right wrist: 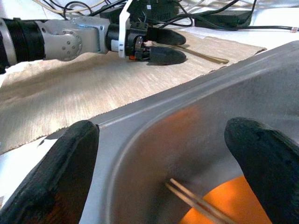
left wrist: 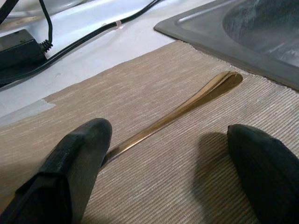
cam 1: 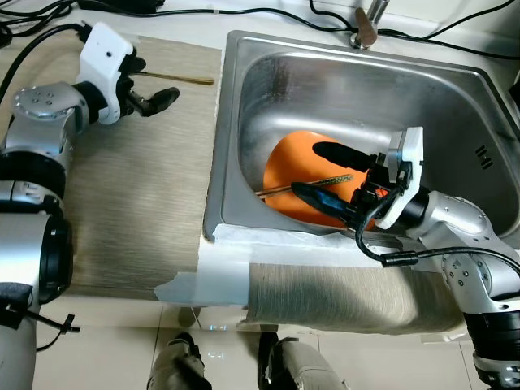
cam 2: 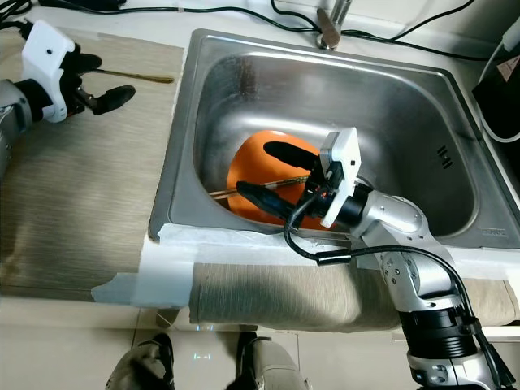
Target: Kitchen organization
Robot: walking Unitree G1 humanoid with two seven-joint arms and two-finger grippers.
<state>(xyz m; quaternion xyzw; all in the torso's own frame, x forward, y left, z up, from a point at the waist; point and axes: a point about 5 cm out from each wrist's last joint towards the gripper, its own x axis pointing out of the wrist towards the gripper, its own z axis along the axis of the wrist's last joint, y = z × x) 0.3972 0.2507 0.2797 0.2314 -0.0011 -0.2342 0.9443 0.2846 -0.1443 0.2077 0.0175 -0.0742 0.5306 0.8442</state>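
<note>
A mat (cam 1: 122,211) with a gold spoon on it lies left of the sink (cam 1: 236,122); cables (cam 1: 244,12) crowd the back edge

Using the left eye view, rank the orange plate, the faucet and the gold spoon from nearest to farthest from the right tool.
1. Orange plate: in the sink, right under the right tool.
2. Faucet: behind the sink, at its far rim.
3. Gold spoon: on the mat left of the sink, by the left tool.

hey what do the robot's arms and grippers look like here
Both arms are silver metal with rounded joints and black bands. Each ends in a white plastic wrist block carrying two long black fingers: left gripper, right gripper. A black cable loops beside the right forearm.
</note>
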